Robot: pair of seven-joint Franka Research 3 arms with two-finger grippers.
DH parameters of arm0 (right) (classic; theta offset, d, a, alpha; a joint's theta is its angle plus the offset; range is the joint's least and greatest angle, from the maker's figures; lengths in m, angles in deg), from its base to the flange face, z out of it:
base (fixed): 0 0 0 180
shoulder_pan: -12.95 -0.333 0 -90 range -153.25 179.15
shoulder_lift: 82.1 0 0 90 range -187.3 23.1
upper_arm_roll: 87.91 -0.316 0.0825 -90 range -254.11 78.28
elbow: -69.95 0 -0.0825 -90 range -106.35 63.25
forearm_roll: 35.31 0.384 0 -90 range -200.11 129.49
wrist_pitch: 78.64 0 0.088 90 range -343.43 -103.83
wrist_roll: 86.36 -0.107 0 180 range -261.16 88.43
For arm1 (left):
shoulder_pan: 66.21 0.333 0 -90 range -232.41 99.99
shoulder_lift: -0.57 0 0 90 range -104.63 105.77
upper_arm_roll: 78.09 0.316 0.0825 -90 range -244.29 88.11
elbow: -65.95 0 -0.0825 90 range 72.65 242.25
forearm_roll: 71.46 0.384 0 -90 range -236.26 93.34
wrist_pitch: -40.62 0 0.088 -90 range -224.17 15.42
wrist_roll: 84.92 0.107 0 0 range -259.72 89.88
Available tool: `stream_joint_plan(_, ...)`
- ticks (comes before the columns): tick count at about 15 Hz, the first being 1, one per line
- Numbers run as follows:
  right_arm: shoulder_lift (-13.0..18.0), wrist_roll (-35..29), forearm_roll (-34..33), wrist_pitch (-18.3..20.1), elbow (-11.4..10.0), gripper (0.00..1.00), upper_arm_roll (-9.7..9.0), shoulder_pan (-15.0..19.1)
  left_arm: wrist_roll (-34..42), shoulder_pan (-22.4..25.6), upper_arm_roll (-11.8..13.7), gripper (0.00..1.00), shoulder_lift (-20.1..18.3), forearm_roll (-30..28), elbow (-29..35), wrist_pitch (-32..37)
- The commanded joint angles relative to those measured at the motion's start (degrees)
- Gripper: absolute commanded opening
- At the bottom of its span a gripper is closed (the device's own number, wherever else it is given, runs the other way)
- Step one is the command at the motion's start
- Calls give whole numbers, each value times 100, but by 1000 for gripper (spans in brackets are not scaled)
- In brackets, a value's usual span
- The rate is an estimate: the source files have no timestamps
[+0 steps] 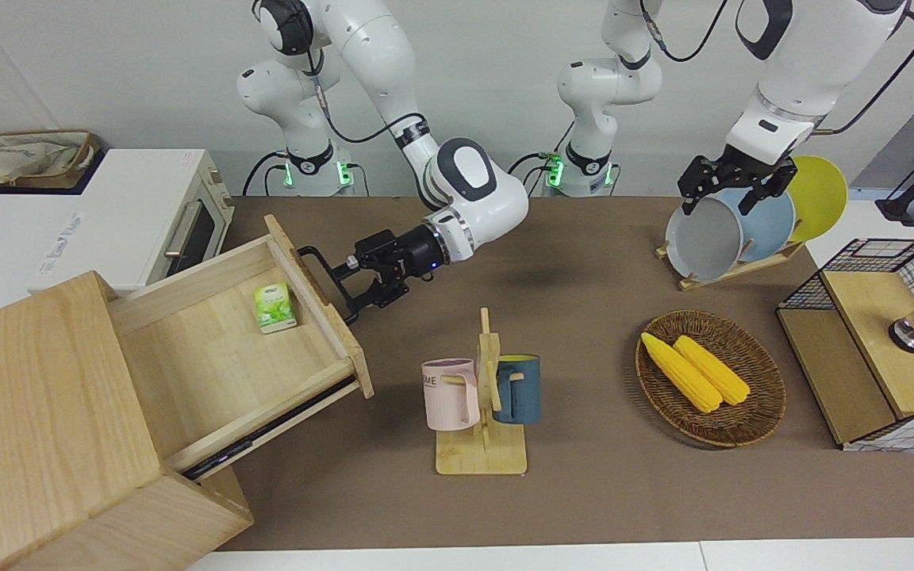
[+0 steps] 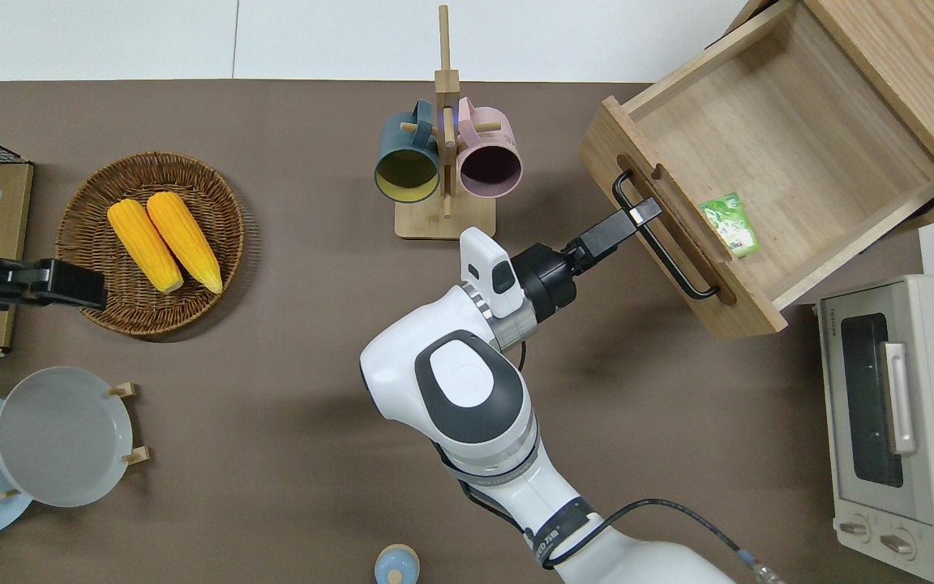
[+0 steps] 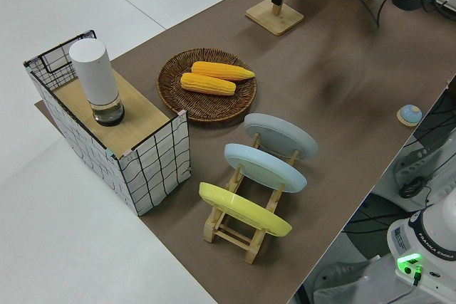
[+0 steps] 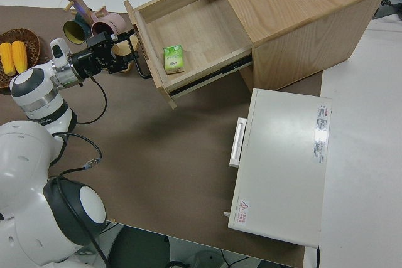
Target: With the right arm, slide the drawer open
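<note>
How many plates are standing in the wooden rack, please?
3, all upright in the rack at the left arm's end: a yellow plate nearest the robots, a blue one in the middle, a grey one farthest.

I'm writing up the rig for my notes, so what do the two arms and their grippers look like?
Both arms are white and jointed with black joint caps, cables and green-lit bases. The right arm has a blue wrist light and a black right gripper. The left gripper is black too.

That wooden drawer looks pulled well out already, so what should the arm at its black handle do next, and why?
Probably just back away: the light-wood drawer stands well out of its cabinet, its green packet exposed, with the right gripper at the black bar handle.
</note>
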Motion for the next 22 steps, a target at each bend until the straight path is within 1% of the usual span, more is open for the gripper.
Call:
stream_joint_plan(1, -61, 137, 346, -31, 333, 983, 14, -167, 51, 31, -41, 993, 65, 98, -149, 113)
stream_joint_plan(2, -61, 146, 459, -23, 368, 983, 14, -237, 51, 31, -41, 993, 65, 98, -140, 113)
stream_joint_plan(5, -43, 207, 837, 21, 632, 983, 14, -308, 51, 31, -41, 993, 74, 98, -140, 113)
stream_joint_plan(7, 0, 207, 1433, 39, 982, 983, 14, -396, 51, 31, -41, 993, 65, 98, -149, 113)
stream_joint_plan(8, 18, 216, 1662, 39, 1123, 983, 14, -405, 51, 31, -41, 993, 65, 98, -149, 113)
stream_joint_plan(10, 114, 216, 2128, 30, 1335, 983, 14, -396, 51, 31, -41, 993, 65, 98, -149, 113)
stream_joint_plan(14, 413, 225, 2963, 21, 1546, 983, 23, -308, 51, 31, -41, 993, 65, 98, -140, 113)
stream_joint_plan(16, 641, 216, 3481, 4, 1555, 983, 41, -177, 51, 31, -41, 993, 65, 98, -149, 113)
stream_joint_plan(17, 773, 216, 3806, -31, 1555, 983, 23, -46, 51, 31, -41, 993, 65, 98, -149, 113)
stream_joint_plan(18, 992, 216, 4323, -75, 1555, 983, 14, 164, 51, 31, -41, 993, 65, 98, -149, 113)
stream_joint_plan(20, 1274, 225, 5054, -154, 1555, 983, 23, 472, 51, 31, -41, 993, 65, 98, -149, 113)
stream_joint_plan(22, 1538, 356, 5739, -154, 1555, 983, 23, 763, 51, 31, -41, 993, 65, 98, -149, 113)
